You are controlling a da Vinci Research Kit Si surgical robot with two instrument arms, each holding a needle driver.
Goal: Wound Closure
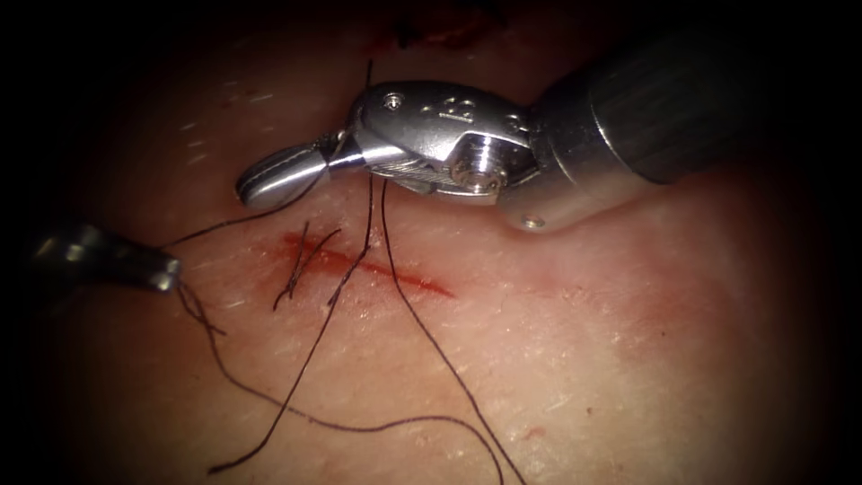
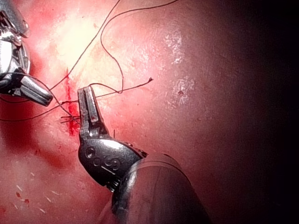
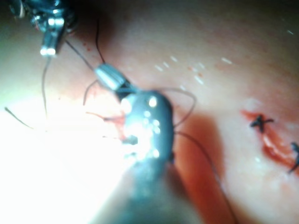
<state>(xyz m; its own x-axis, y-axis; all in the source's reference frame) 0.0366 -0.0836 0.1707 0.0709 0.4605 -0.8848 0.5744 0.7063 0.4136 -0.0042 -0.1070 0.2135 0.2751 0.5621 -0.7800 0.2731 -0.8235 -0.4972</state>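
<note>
Two tools work over the tissue (image 1: 557, 359) at a short red cut (image 1: 368, 265) near its middle. The right tool (image 1: 274, 177) comes in from the right edge with its jaws closed; a strand of thread (image 1: 431, 346) runs from its jaw base down across the cut toward the near edge, and the thread is looped around the jaws, not gripped between them. The left tool (image 1: 162, 269) sits left of the cut, jaws closed on a strand that runs taut toward the right tool. The needle cannot be located, so whether it is in the tissue cannot be told. Short thread ends (image 1: 301, 260) stand at the cut's left end. Judged from the left tool holding thread that is looped around the right tool's jaws, the step in hand is thread handling at a stitch, probably tying or tensioning; the next move calls for even, opposed tension without tearing the wound edges. The left wrist view shows the left tool (image 2: 86, 100) clamped on thread just beside the cut, with the right tool (image 2: 42, 95) close by. The right wrist view adds a second stretch of wound carrying dark finished stitches (image 3: 261, 122), well apart from the right tool (image 3: 110, 77).
</note>
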